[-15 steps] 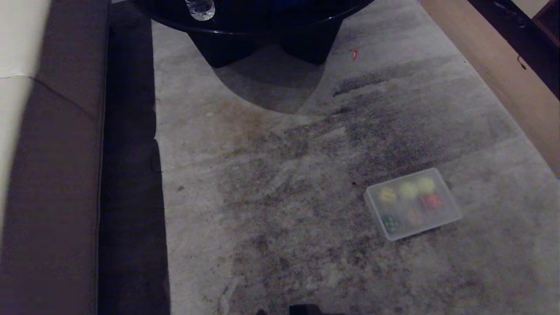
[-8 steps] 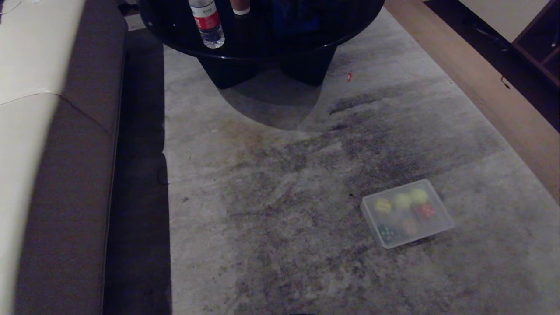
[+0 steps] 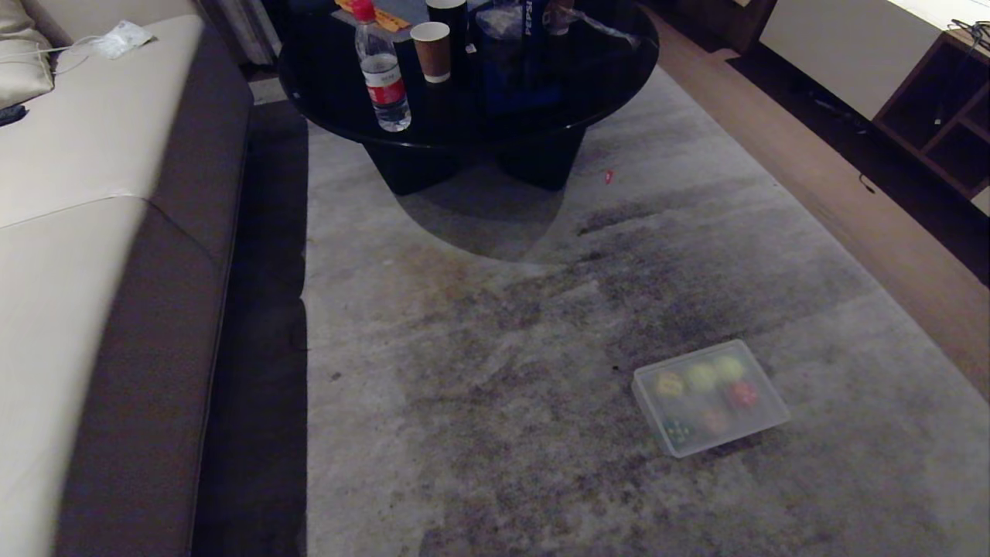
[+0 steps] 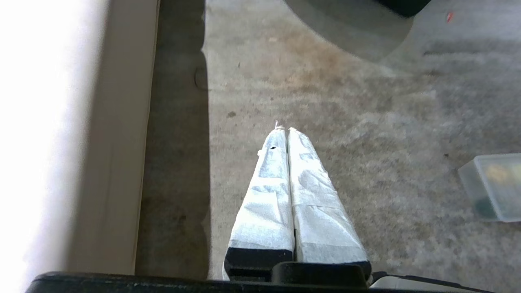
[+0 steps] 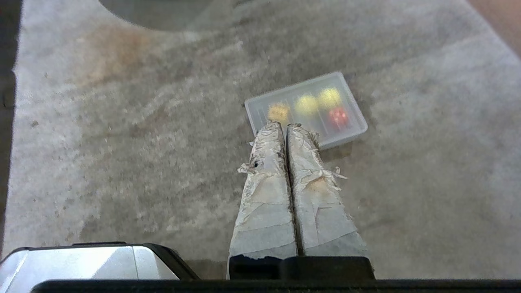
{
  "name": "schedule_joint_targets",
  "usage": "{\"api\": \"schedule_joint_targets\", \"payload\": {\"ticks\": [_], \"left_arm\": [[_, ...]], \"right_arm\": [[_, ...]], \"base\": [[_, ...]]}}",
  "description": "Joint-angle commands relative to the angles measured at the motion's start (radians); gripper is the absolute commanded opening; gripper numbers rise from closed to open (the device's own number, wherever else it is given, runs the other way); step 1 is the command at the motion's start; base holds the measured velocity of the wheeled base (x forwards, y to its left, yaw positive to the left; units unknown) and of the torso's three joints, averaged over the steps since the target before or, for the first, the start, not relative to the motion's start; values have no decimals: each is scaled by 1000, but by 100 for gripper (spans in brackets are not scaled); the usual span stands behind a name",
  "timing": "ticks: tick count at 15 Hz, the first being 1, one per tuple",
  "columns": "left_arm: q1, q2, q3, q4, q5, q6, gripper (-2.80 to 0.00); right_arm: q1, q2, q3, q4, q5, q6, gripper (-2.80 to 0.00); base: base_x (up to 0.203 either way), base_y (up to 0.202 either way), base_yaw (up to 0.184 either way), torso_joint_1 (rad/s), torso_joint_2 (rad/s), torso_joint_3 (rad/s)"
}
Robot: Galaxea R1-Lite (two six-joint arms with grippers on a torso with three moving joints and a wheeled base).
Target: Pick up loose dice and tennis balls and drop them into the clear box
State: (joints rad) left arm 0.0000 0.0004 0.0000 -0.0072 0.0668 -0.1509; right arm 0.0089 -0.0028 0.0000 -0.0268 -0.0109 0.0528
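Observation:
The clear box (image 3: 759, 422) lies on the grey carpet at the lower right of the head view. Through its frosted plastic I make out two tennis balls (image 3: 701, 377) (image 3: 728, 367), a yellow die (image 3: 668, 384), a red die (image 3: 742, 394), a tan die (image 3: 713, 422) and a dark green die (image 3: 677, 431). No loose die or ball shows on the carpet. Neither arm appears in the head view. My right gripper (image 5: 286, 125) hangs shut and empty above the carpet, with the clear box (image 5: 355, 122) just beyond its tips. My left gripper (image 4: 285, 129) is shut and empty too, near the sofa's base.
A black round table (image 3: 464, 128) stands at the far end with a water bottle (image 3: 381, 73) and a paper cup (image 3: 431, 50) on it. A sofa (image 3: 93, 232) runs along the left. Wooden floor (image 3: 851, 209) borders the carpet on the right. A small red scrap (image 3: 609, 176) lies near the table.
The whole head view has swung upward, bringing the table top and sofa seat into sight; the camera moved. The box and its contents stay where they were on the carpet.

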Motion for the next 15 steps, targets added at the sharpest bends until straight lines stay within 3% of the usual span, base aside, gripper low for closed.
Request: {"api": "schedule_joint_targets", "payload": {"ticks": [1,15], "left_arm": [[0,0,0,0,1,-1,-280],[0,0,0,0,1,-1,-280]], "right_arm": [[0,2,9,-1,0,1,-280],[0,3,9,-1,0,1,-280]], "base": [[0,0,0,2,7,203],[0,0,0,2,3,203]]}}
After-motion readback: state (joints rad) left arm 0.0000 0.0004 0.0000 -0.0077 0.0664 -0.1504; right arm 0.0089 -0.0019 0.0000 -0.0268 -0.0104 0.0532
